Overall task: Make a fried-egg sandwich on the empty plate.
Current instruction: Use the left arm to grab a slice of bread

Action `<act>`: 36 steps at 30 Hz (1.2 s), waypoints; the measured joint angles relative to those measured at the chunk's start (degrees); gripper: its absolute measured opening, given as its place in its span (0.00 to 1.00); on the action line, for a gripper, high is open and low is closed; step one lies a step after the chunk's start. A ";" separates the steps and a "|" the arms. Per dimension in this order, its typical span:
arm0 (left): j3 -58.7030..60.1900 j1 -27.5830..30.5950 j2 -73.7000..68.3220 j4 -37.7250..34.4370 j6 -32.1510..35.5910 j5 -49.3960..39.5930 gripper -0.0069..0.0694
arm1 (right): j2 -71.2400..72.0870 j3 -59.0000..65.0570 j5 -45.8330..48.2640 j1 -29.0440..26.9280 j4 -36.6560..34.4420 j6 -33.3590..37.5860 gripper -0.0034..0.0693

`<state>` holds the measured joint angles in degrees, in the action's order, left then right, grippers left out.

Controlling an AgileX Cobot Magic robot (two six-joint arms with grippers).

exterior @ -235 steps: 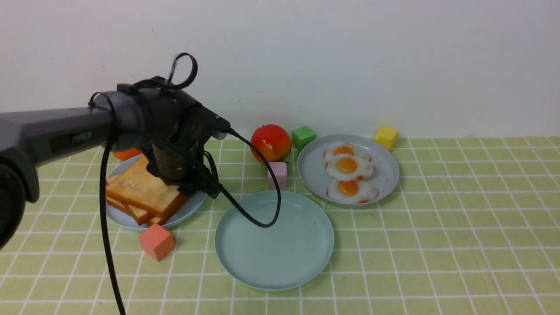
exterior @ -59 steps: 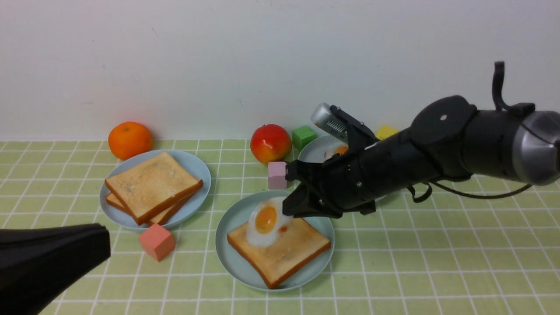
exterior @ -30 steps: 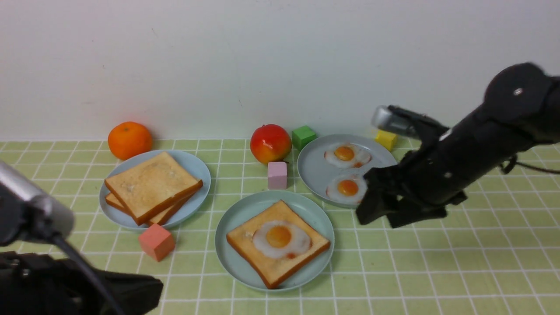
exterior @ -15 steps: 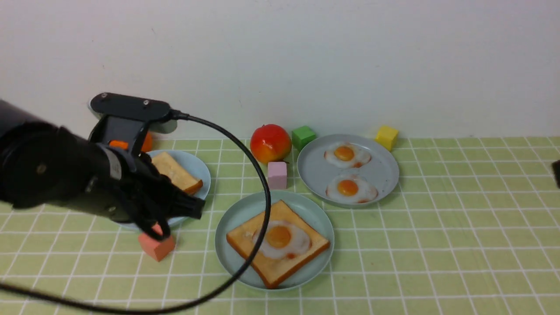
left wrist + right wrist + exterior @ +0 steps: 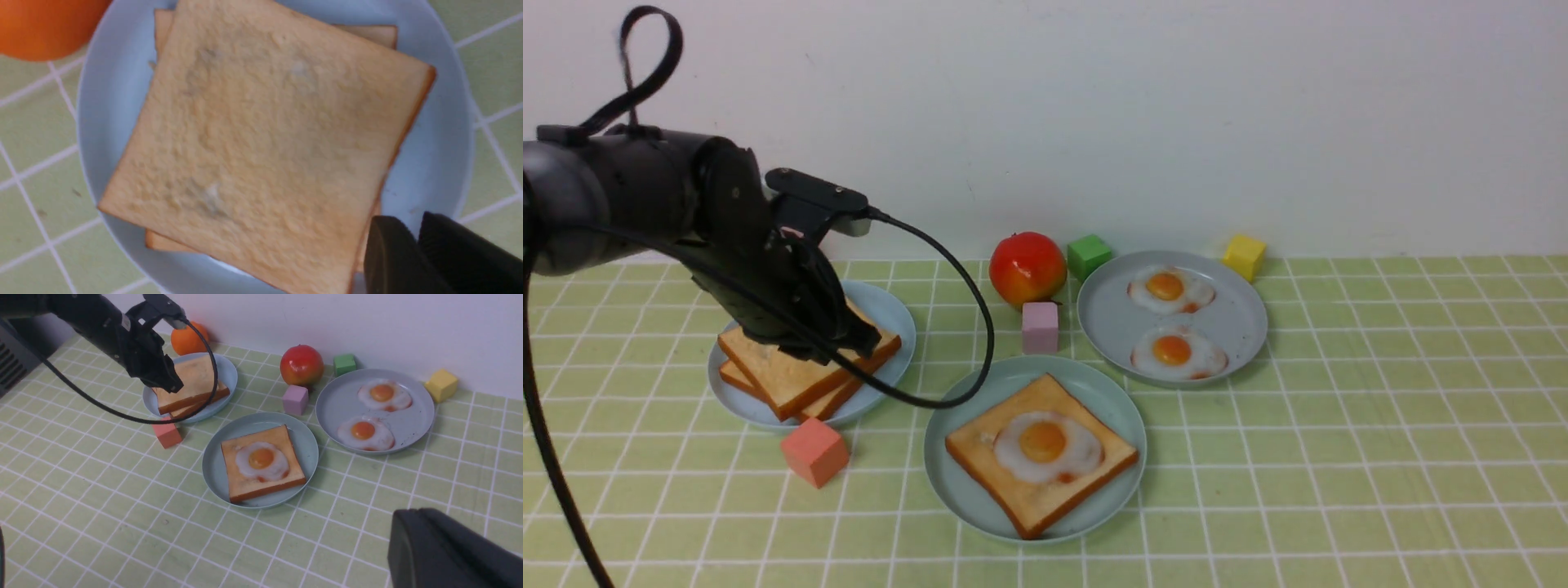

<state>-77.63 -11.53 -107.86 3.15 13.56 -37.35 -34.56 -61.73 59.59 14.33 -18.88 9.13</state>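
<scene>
**A:** What step does this figure show?

**B:** Fetching the second slice. The left tool (image 5: 412, 232) hovers at one corner of the top toast slice (image 5: 776, 371), which is stacked on the light blue plate (image 5: 894, 314). Only the tips of its jaws show, so I cannot tell their true width. Nothing lies between them.

**A:** How is it done well?

**B:** Widen enough to span the crust, bite one edge of the top slice only, and lift level. Then lay it square over the fried egg (image 5: 1043, 443), which sits on the base slice (image 5: 1045, 490) in the mint-green plate (image 5: 964, 392).

**A:** And the right tool (image 5: 412, 524)?

**B:** Closed and empty, out of the front view.

**A:** What stands in the way?

**B:** The coral cube (image 5: 814, 451) and the pink cube (image 5: 1040, 327) sit either side of the path between the two plates. The left arm's cable (image 5: 964, 327) loops low there and could brush the egg. The grey-blue plate (image 5: 1111, 310) with its two spare eggs stands apart on the desk.
</scene>
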 joint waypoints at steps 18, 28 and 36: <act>-1.52 0.00 -7.42 4.82 7.76 5.05 0.67 | -3.81 0.35 -0.16 0.00 -1.30 0.00 0.06; -1.84 -0.35 -8.17 5.85 8.72 4.11 0.38 | -3.81 0.35 -0.16 0.00 -2.98 0.31 0.06; -1.40 -0.60 -1.52 6.50 7.61 1.31 0.14 | -3.23 0.40 0.05 0.00 -3.10 2.39 0.07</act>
<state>-79.04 -12.13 -109.39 9.65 21.16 -36.05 -37.79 -61.34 59.64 14.33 -21.99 11.52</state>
